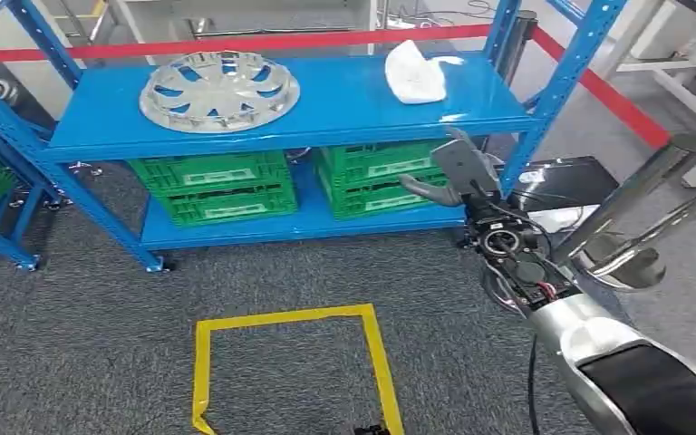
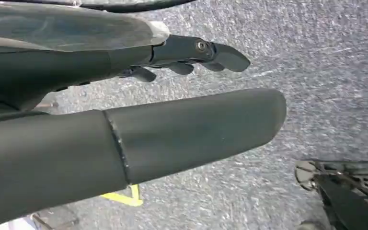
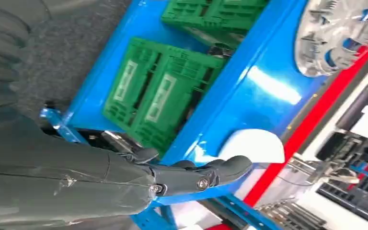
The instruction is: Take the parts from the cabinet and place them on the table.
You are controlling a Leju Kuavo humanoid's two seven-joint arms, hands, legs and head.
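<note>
Grey carpet [image 1: 82, 353] fills the lower frame of the head view, marked at bottom centre by a square of yellow tape [image 1: 285, 362]. At lower right the silver right arm [image 1: 598, 349] reaches up toward centre right, ending in the right hand [image 1: 458, 172], fingers together and slightly curled and holding nothing, just in front of the blue cabinet [image 1: 236, 127]. Its lower shelf holds two stacks of green crates [image 1: 222, 186]. On the top shelf, a silver wheel cover [image 1: 219, 91] lies flat at upper left, and a white part [image 1: 415, 72] sits at upper right. The left wrist view shows the left hand [image 2: 191, 55] over carpet, fingers extended and empty.
</note>
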